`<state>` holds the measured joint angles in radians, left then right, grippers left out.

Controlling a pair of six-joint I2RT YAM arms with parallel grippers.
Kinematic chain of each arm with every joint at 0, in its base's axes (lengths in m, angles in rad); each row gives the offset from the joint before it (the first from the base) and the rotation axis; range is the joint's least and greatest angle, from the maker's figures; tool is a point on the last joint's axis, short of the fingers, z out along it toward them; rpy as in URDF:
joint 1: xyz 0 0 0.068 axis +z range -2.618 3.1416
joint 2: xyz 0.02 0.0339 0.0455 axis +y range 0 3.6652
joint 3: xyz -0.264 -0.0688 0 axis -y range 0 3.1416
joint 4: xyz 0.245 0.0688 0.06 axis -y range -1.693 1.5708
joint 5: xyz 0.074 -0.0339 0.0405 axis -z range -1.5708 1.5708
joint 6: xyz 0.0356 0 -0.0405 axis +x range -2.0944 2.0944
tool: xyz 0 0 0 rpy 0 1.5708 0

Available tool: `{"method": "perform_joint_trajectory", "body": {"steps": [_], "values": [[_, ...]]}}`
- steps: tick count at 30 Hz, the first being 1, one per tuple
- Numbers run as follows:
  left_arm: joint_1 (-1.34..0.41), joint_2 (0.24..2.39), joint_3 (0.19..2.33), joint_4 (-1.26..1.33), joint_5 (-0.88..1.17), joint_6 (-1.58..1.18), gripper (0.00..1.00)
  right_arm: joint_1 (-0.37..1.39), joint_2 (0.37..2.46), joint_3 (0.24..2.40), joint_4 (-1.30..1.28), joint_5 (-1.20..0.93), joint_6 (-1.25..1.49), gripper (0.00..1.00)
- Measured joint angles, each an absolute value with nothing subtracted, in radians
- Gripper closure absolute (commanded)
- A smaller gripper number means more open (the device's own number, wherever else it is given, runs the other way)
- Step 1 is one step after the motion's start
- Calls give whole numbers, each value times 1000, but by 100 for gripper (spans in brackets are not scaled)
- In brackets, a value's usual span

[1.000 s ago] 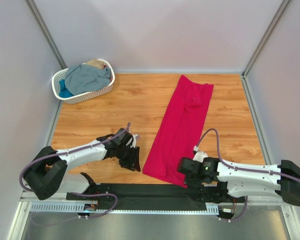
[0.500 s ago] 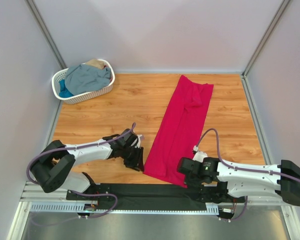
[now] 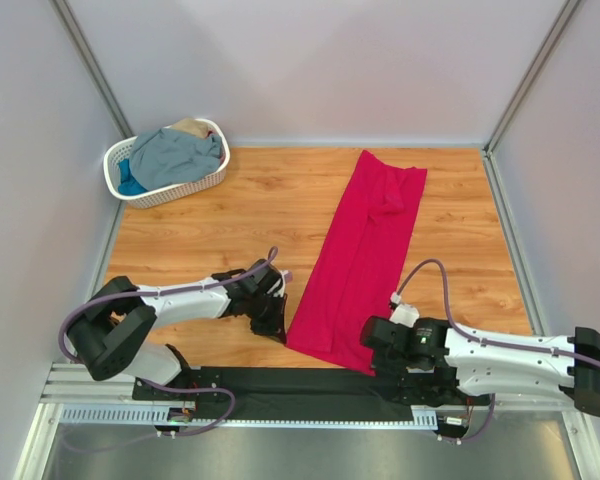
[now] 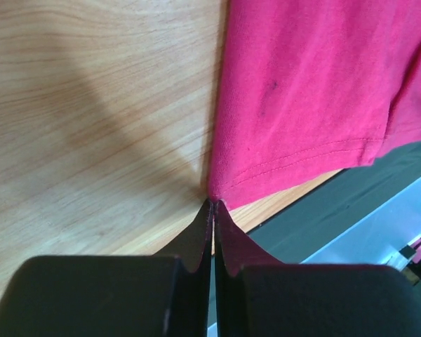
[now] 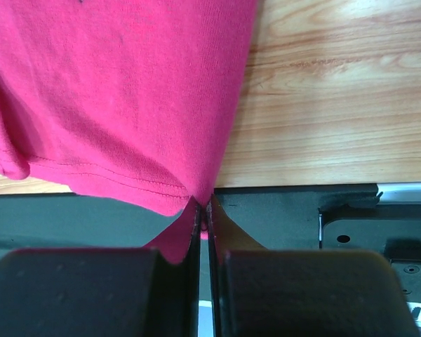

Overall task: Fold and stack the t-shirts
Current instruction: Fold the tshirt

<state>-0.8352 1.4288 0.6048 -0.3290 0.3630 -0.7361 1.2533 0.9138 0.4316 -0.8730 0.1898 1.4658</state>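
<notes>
Crimson t-shirt [image 3: 365, 240] | left tool [image 4: 212, 202] clamped on its near-left corner | right tool [image 5: 204, 205] clamped on near-right corner

Robot lab test cell, pale wall panels [image 3: 320, 70], aluminium frame posts [image 3: 92, 65], wood-grain table [image 3: 230, 210], mounting rail [image 3: 110, 413].

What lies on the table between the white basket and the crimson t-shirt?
Nothing: in the top view, the wooden table between the white lattice basket and the crimson-pink t-shirt is bare.
</notes>
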Motion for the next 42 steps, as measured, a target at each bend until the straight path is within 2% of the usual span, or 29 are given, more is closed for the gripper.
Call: {"method": "perform_joint_trajectory", "body": {"steps": [7,13,20,27,34,42], "values": [[-857,1402,659,-389,339,-747,100,1254,911,461,-924,203,1450,100],[-857,1428,786,-450,327,-751,100,1225,931,542,-969,233,1396,100],[-834,1563,986,-502,323,-739,100,949,988,629,-972,218,1171,100],[-733,1736,1249,-587,319,-704,100,633,1127,756,-953,169,880,100],[-676,1912,1560,-662,265,-646,100,434,1339,921,-912,130,657,100],[-603,2151,1836,-677,332,-600,100,293,1512,1096,-878,114,506,100]]}}
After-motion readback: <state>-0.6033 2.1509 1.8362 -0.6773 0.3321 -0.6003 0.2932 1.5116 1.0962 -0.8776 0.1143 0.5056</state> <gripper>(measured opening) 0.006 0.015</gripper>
